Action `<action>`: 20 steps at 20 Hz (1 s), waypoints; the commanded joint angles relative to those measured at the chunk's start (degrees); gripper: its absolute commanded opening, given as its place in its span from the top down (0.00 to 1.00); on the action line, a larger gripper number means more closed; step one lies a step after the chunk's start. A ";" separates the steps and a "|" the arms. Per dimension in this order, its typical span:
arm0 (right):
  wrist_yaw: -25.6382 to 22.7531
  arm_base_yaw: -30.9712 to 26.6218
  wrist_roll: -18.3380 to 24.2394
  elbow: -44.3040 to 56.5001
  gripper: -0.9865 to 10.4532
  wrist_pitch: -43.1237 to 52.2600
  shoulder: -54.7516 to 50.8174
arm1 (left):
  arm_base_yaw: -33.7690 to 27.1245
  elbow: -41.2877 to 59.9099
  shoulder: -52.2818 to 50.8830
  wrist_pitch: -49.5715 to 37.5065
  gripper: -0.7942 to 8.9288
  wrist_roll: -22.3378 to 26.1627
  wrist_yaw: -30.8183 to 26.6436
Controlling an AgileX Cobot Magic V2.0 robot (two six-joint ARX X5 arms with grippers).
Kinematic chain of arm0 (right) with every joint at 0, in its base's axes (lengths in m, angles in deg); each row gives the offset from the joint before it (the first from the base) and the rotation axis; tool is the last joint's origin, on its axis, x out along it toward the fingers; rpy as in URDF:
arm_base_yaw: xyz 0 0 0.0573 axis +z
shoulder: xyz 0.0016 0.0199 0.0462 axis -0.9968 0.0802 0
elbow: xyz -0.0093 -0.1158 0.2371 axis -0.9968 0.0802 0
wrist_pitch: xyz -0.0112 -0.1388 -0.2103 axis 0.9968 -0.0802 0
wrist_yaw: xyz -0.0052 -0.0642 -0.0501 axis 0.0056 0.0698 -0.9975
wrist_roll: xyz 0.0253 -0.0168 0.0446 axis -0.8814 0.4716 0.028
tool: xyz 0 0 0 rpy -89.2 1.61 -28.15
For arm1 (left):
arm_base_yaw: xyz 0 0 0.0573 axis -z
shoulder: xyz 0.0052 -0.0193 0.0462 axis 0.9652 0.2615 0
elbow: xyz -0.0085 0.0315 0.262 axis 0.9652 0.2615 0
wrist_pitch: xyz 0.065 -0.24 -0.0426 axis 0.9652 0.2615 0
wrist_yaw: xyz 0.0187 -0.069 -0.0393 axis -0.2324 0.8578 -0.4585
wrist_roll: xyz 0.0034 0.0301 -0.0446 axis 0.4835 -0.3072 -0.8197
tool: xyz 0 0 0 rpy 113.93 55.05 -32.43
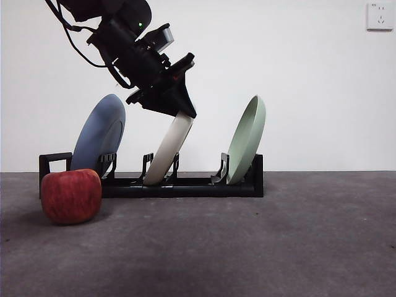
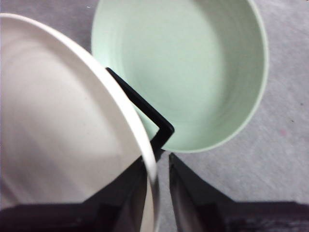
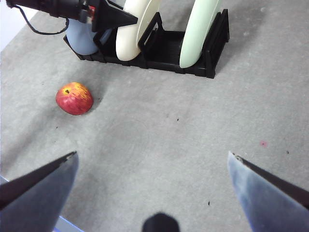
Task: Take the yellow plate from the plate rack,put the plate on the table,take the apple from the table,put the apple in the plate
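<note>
Looks like a robot lab test setup, not a real kitchen: bare white wall (image 1: pixel 309 74) with one socket (image 1: pixel 378 16), plain grey counter (image 1: pixel 278 247), cabled black robot arm (image 1: pixel 124 37), staged plate rack (image 1: pixel 185 184).

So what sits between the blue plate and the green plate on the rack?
The yellow plate, leaning in the plate rack's middle slot between the blue plate and green plate, with the left gripper clamped on its top rim. Front view shows it.
</note>
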 commanded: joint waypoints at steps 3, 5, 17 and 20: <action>0.15 0.02 0.13 -0.20 0.42 0.31 0.13 | 0.17 -0.04 0.66 0.63 0.93 -1.46 1.84; 0.15 0.02 0.13 -0.20 0.42 0.26 0.13 | 0.11 -0.11 0.63 0.63 0.93 -2.34 3.21; 0.17 0.02 0.15 -0.20 0.42 0.35 0.13 | -0.31 -0.11 -11.41 1.99 0.93 -4.44 7.37; 0.15 0.02 0.15 -0.20 0.42 0.35 0.13 | -0.26 -0.11 -17.05 5.33 0.93 -3.91 7.37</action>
